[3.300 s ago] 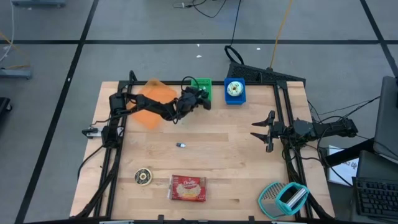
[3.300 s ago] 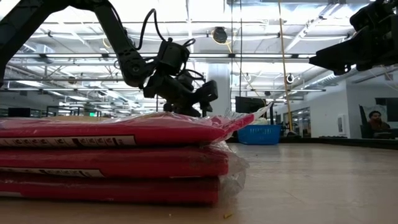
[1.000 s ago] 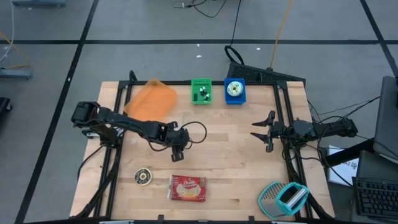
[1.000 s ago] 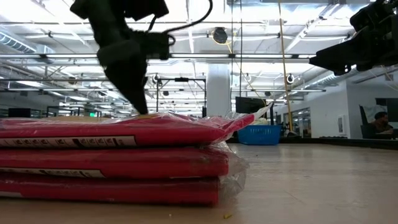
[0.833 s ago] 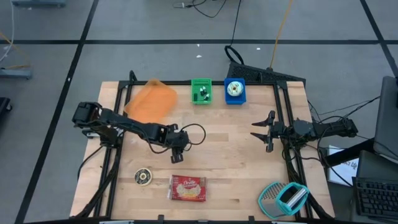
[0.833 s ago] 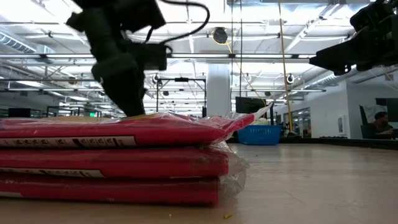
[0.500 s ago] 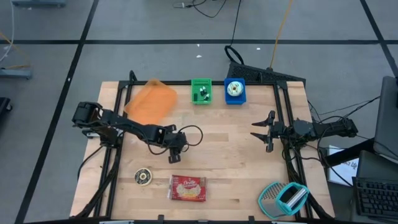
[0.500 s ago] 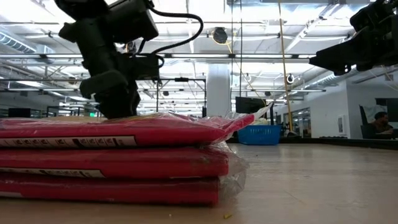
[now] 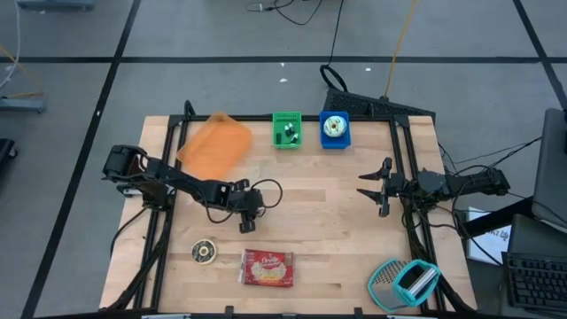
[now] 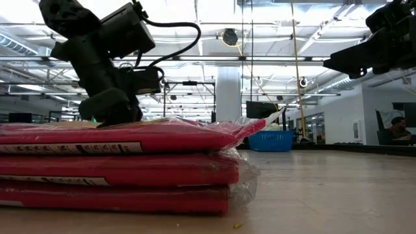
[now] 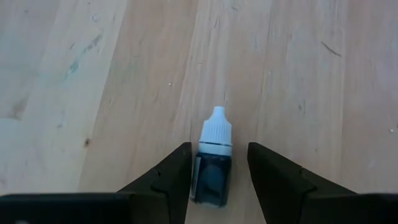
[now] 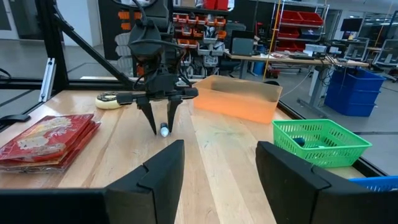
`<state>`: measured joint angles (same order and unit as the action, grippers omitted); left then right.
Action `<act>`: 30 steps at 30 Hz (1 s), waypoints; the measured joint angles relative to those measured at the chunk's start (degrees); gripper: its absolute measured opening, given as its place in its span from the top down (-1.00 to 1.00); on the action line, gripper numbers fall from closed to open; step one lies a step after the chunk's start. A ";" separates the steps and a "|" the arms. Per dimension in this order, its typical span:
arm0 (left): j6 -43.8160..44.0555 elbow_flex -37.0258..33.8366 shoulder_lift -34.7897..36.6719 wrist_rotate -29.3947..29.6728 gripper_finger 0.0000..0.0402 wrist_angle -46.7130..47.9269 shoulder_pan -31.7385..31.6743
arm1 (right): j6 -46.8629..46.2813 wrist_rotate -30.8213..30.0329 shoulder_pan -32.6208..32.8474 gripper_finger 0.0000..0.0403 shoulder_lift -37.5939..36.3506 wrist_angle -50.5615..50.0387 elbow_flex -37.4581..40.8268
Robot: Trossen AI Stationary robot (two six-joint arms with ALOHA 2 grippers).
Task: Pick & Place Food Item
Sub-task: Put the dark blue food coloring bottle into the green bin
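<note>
A small dropper bottle [image 11: 211, 171] with a white cap and dark body lies on its side on the wooden table. My left gripper [image 11: 219, 148] stands open over it, one finger on each side of the body, with a sliver of table showing either side. The right wrist view shows the same from across the table, bottle [image 12: 163, 130] between the two downward fingers. In the high view the left gripper [image 9: 247, 221] covers the bottle. A red food packet [image 9: 267, 268] lies flat near the front edge. My right gripper [image 9: 368, 188] waits open at the table's right side.
An orange tray [image 9: 215, 146], a green basket [image 9: 286, 129] and a blue basket [image 9: 334, 129] stand along the far edge. A round tin [image 9: 205, 252] lies left of the packet; a teal and white tool [image 9: 405, 282] lies at the front right corner.
My left gripper has sunk toward the table and moved well toward the front edge, tipping a little steeper, until its fingers stand on either side of the bottle. The gap between its fingers has narrowed slightly. The bottle has not moved.
</note>
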<state>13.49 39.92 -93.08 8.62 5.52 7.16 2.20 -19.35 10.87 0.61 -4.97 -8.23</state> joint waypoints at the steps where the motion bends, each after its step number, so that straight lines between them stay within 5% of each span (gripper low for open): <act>1: 0.50 -0.06 0.00 0.00 0.21 0.00 0.00 | 0.00 0.00 0.00 0.07 0.00 0.00 0.00; 18: 2.04 -0.10 0.00 1.97 0.22 0.17 0.00 | -0.01 0.00 -0.01 0.07 0.01 -0.02 0.00; 30: 1.92 -0.10 0.00 2.38 0.60 0.24 -0.04 | -0.01 0.00 -0.01 0.07 0.00 -0.01 0.00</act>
<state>15.40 39.81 -93.08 11.00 5.76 7.11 2.19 -19.35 10.87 0.61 -4.98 -8.23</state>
